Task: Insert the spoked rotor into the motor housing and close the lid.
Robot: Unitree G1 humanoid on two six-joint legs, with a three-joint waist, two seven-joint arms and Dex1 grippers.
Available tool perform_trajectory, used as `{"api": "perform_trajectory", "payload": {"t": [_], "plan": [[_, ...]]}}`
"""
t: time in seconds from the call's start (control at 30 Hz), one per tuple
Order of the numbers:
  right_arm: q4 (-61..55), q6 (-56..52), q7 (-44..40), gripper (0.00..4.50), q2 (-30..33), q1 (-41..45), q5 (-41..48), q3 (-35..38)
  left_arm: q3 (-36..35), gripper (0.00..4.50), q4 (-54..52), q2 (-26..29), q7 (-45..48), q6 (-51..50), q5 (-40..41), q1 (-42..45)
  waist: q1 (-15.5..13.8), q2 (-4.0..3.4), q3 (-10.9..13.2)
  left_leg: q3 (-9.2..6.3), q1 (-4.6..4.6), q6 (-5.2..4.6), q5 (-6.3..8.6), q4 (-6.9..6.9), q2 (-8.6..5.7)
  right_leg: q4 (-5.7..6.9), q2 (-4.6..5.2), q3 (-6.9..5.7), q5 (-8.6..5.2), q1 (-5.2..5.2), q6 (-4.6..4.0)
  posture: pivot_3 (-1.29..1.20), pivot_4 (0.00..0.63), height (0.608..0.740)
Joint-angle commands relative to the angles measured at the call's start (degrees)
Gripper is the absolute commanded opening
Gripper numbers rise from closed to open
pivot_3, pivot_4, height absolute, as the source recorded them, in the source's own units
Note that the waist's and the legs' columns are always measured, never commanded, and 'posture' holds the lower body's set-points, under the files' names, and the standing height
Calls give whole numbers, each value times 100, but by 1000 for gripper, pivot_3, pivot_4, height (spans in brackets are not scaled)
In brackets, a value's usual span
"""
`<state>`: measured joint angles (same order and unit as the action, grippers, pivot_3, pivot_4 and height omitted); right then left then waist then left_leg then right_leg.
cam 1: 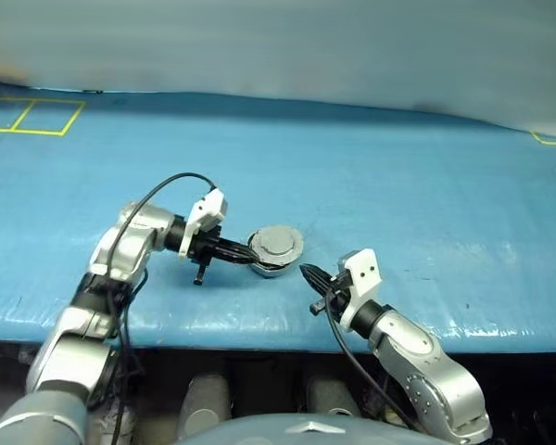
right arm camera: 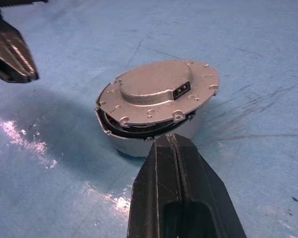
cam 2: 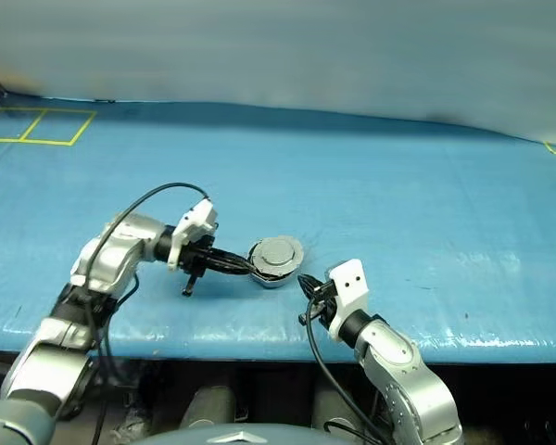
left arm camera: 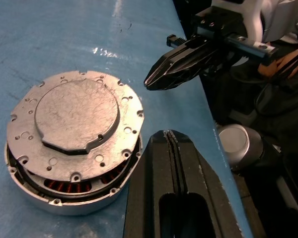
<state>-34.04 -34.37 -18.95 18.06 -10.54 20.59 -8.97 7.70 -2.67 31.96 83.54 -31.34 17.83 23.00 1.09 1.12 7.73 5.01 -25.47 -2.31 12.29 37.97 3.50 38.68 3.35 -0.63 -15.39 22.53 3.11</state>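
The right gripper [cam 1: 306, 270] sits nearest the table's front edge, its two black fingers pressed together on nothing; just ahead of its tip and a little toward the robot's left lies the motor housing [right arm camera: 156, 133], close but apart from it in the head views; in the right wrist view the tip reaches up to the housing's near wall, and contact cannot be judged; the lid [left arm camera: 75, 121] lies over the housing with its plain outer face and raised boss up, yet it is not seated: it rides slightly skewed, with a gap at the rim through which copper windings show; the spoked rotor is hidden under the lid, so whether it sits inside cannot be told; the left gripper [cam 1: 253, 256], likewise closed and empty, points across toward the robot's right, its tip at the housing's side; the housing therefore lies between the two tips, the left one nearer; pressing the lid flat looks like what remains
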Motion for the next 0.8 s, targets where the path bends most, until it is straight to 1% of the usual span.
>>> {"api": "perform_trajectory", "payload": {"t": [0.03, 0.07, 0.13, 0.17, 0.23, 0.27, 0.3, 0.37, 0.43, 0.5, 0.57, 0.67, 0.73, 0.8], "plan": [[-335, -171, -201, 0, 293, 273, 111, 233, -320, 17, -1336, -15, -780, -352, 415, -847, -29, 1, 0, -1, 1, 2, -3, 1, -1, 5, 1, -2, -1, -1, -1, 0, 150, 740], [-375, -263, -293, 0, 428, 416, 168, 285, -383, 17, -1681, -138, -1136, -186, 363, -1332, -34, -3, 2, -3, 1, 2, -8, 2, 0, 6, 0, -6, -3, 0, -6, 0, 150, 740], [-378, -396, -384, 374, 619, 671, 190, 341, -452, 0, -2130, -459, -1878, 113, 219, -2026, -43, -9, 3, 5, 12, -1, -12, 0, -1, 6, 9, -1, -10, -5, -18, 0, 150, 740], [-351, -449, -443, 590, 688, 842, 197, 325, -439, 0, -2275, -704, -2367, 436, -11, -2368, -48, -6, 4, 8, 22, -5, -14, 0, -3, 6, 15, -1, -10, -8, -19, 0, 150, 740], [-239, -534, -529, 1182, 746, 1200, 203, 251, -386, 0, -2429, -1179, -3151, 892, -284, -2933, -65, -4, 6, 7, 37, -8, -16, 1, -3, 3, 19, -4, -10, -8, -20, 0, 150, 740], [-162, -567, -576, 1564, 761, 1368, 190, 201, -342, 0, -2450, -1372, -3518, 1092, -462, -3141, -80, -4, 6, 10, 45, -8, -18, 0, -1, 3, 29, -1, -5, -10, -27, 0, 150, 740], [-107, -588, -606, 1863, 765, 1466, 178, 174, -305, 0, -2448, -1472, -3733, 1200, -563, -3242, -85, -4, 6, 12, 47, -8, -18, 0, -2, 3, 47, -2, 0, -13, -33, 0, 150, 740], [190, -699, -827, 2598, 732, 1875, 224, -19, -185, 0, -2290, -1801, -4364, 1824, -973, -3530, -79, -5, 6, 12, 49, 15, -6, -2, 0, 3, 50, -6, 4, -11, -38, 0, 150, 740], [443, -720, -990, 3187, 710, 2168, 198, -190, -124, 0, -2130, -2072, -4816, 2274, -1176, -3684, -58, -5, 6, 15, 51, 15, -6, -1, 0, 3, 52, -3, 11, -9, -48, 0, 150, 740], [826, -657, -1101, 3880, 632, 2495, 60, -418, -80, 0, -1985, -2318, -5120, 2619, -1222, -3803, -50, -5, 6, 19, 51, 14, -6, -2, -1, 2, 52, -1, 12, -7, -49, 0, 150, 740], [1201, -589, -1187, 4484, 570, 2793, -101, -640, 16, 0, -1774, -2406, -5338, 2940, -1377, -3900, -48, -5, 5, 20, 44, -16, -24, -2, -1, 1, 52, -1, 12, 0, -50, 0, 150, 740], [1688, -482, -1274, 4484, 463, 3097, -305, -841, 77, 0, -1497, -2530, -5610, 3366, -1431, -4010, -52, -5, 5, 20, 30, -18, -25, -15, -1, -5, 42, -4, 10, 15, -53, 0, 150, 740], [2021, -439, -1253, 4484, 368, 3268, -453, -913, 111, 0, -1356, -2544, -5710, 3530, -1448, -4081, -50, -5, 5, 20, 9, -18, -24, -16, -1, -7, 25, -5, 10, 36, -53, 0, 150, 740], [2266, -371, -1268, 4484, 319, 3395, -602, -981, 121, 0, -1251, -2560, -5791, 3599, -1423, -4126, -51, -5, 5, 22, -12, -20, -26, -14, -3, -6, 21, -4, 13, 33, -47, 0, 150, 740]]}}
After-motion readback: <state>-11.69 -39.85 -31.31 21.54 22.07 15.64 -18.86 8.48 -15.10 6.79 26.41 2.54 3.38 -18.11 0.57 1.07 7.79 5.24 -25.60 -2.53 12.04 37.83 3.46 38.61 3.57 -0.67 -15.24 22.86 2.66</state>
